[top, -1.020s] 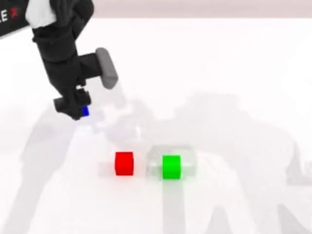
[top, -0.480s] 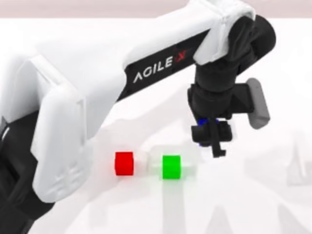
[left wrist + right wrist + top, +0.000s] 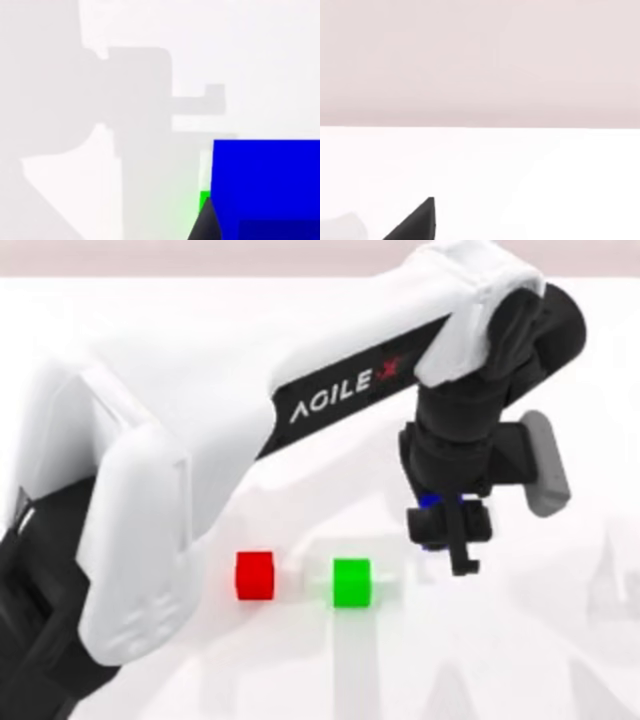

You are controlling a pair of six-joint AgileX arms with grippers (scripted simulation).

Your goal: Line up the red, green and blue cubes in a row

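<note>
While the red cube (image 3: 254, 575) and green cube (image 3: 351, 583) sit side by side, slightly apart, on the white table (image 3: 520, 660), the left gripper (image 3: 447, 530) hangs right of the green one, fingers pinching the blue cube (image 3: 265, 190). Only the right gripper's dark fingertip (image 3: 415, 225) shows; I cannot tell its state.

Rendered simulation: featureless white table (image 3: 560, 660), blank backdrop.

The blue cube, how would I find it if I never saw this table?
Follow the big white left arm to its black left gripper, right of the green cube. The blue cube is pinched there, mostly hidden, while the red cube and green one sit free.
</note>
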